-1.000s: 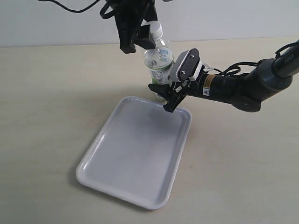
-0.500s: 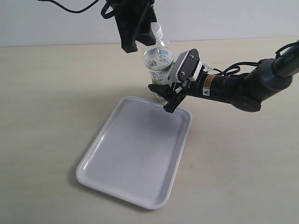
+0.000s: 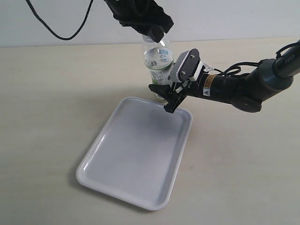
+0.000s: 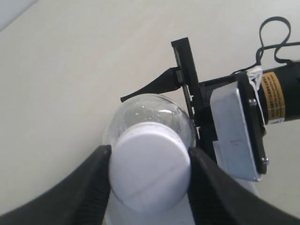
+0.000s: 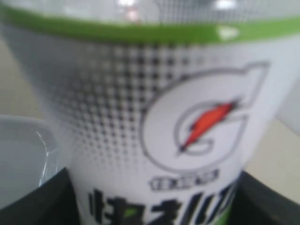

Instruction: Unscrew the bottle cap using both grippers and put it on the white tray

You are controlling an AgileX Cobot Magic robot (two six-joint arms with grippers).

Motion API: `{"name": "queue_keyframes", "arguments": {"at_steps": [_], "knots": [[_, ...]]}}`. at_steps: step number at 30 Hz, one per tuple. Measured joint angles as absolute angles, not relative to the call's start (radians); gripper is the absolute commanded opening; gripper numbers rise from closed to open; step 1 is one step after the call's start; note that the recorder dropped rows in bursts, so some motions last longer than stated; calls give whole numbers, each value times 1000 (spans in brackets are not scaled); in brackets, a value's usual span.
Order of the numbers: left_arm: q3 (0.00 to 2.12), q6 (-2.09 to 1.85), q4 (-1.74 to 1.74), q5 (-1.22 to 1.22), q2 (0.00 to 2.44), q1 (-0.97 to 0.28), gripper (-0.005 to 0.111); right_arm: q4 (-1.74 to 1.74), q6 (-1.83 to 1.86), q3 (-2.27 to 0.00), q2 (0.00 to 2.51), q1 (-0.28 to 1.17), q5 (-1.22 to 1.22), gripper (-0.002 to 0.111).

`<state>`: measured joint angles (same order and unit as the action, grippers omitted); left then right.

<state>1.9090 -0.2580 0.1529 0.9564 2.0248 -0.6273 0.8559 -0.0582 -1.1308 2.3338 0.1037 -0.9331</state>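
Observation:
The bottle (image 3: 158, 58) stands upright just behind the far edge of the white tray (image 3: 136, 150). My right gripper (image 3: 161, 97), the claw with the grey-white block (image 4: 236, 129), is shut on the bottle's labelled body (image 5: 164, 122); its dark fingers (image 5: 56, 201) press both sides of the label. My all-black left gripper (image 3: 154, 33) sits on top of the bottle and hides the cap in the exterior view. In the left wrist view the white bottle cap (image 4: 150, 166) lies between the two black fingers (image 4: 89, 187), which touch it on both sides, still on the clear neck (image 4: 150, 110).
The tray is bare and lies on a light tabletop (image 3: 56, 93), with its near corner toward the front. A black cable (image 3: 61, 33) hangs from the left arm at the back. The right arm (image 3: 253, 89) stretches in low from the right.
My left gripper has turned over the bottle top, closing round the cap, which showed beside it before. The right gripper and bottle have stayed put.

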Motion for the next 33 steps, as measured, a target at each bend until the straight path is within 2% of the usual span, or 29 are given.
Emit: {"name": "queue_keyframes", "arguments": {"at_steps": [8,11,15,17,27,33], "knots": [[1909,-167,153,939,2029,-627,3,854,-67,-1131,2334,104,-933,0],[1909,-188,155,939,2029,-627,19,854,-67,-1131,2334,104,-933,0],[1909,-220,159,934,2029,-627,53,854,-69,-1131,2334,104,-933,0],[1909,-243,161,928,2029,-627,61,854,-69,-1131,2334,104,-933,0],[1909,-401,166,889,1999,-627,60,854,-69,-1131,2334,104,-933,0],[1909,-711,177,888,1955,-627,60,854,-69,-1131,2334,104,-933,0]]}}
